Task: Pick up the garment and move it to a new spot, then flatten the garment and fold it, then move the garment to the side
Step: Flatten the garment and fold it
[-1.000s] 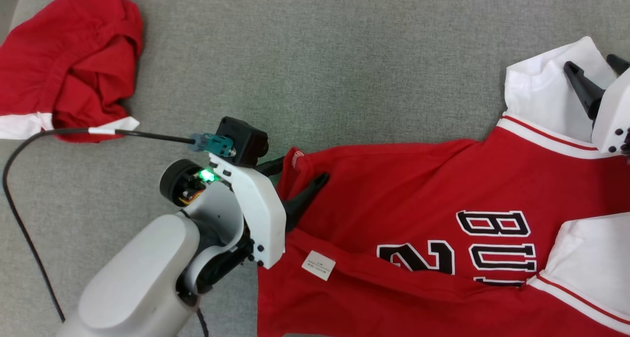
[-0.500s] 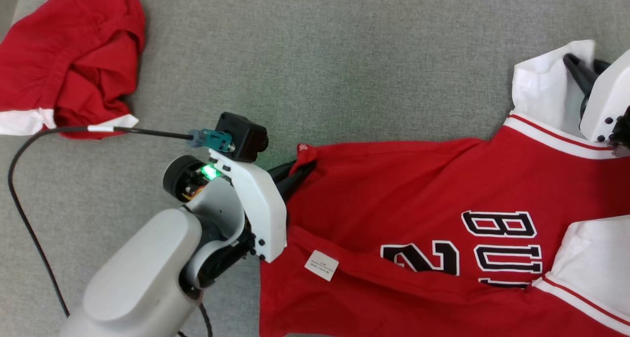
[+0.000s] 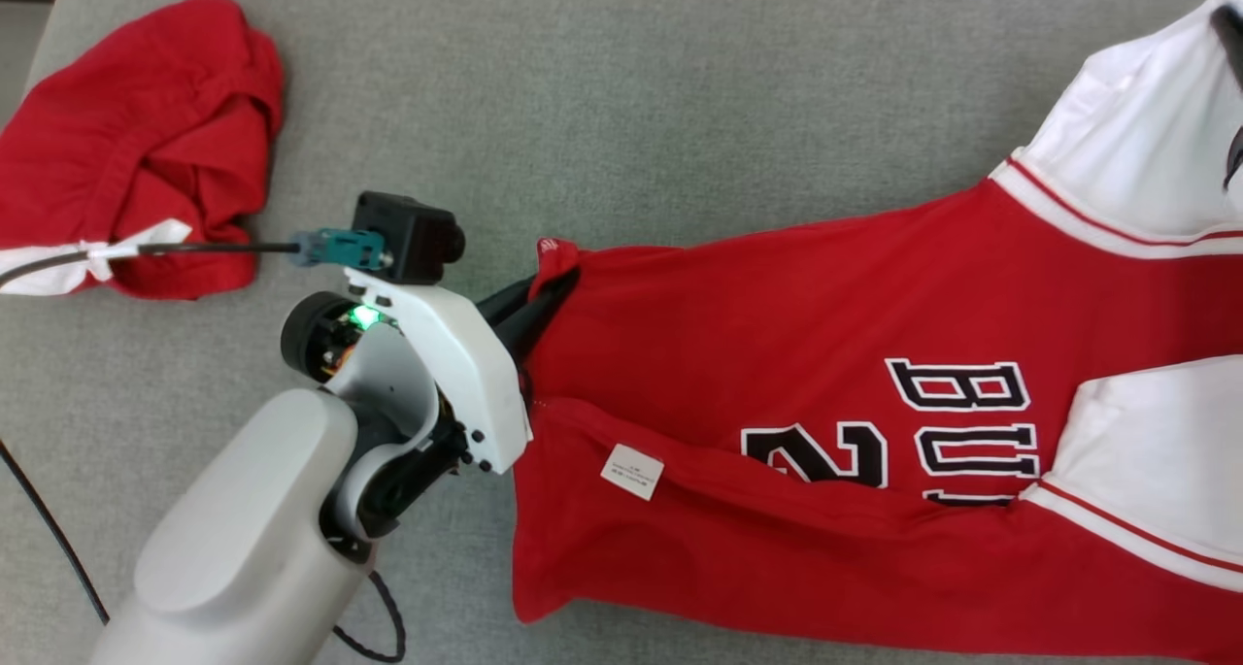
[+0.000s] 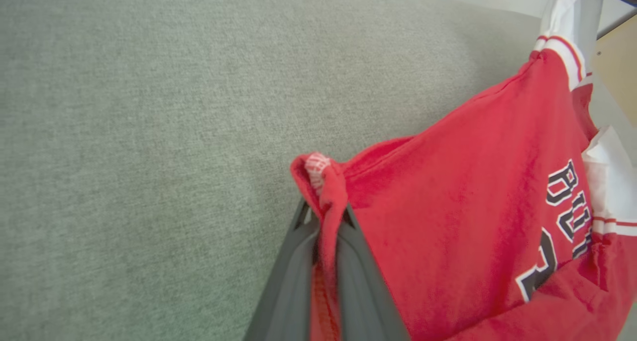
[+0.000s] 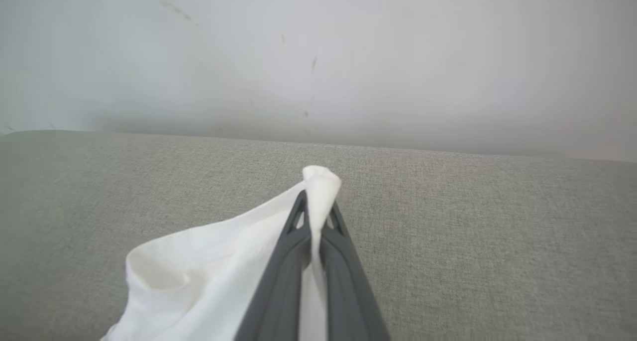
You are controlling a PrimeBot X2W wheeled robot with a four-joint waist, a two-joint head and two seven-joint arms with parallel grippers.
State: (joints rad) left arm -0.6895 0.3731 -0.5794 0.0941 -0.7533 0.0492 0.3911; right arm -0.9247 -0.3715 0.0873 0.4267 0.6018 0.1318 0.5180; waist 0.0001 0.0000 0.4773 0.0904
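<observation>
The red jersey [image 3: 777,374] lay stretched across the right half of the grey cushion [image 3: 631,92], its right side running out of the head view; the left gripper [image 4: 326,221] had its two fingers pinched tight on the jersey's hem corner; the right gripper [image 5: 316,206] was clamped likewise on the tip of a white sleeve [image 5: 209,271], near the cushion's back edge, where a pale wall [image 5: 318,47] rose. Bare cushion lay open beyond the jersey, and between it and the one crumpled red garment [image 3: 136,131] at the far left corner; one black cable [image 3: 214,249] ran across that heap's near edge. I counted two garments, two grippers, and two white sleeves on the jersey.
</observation>
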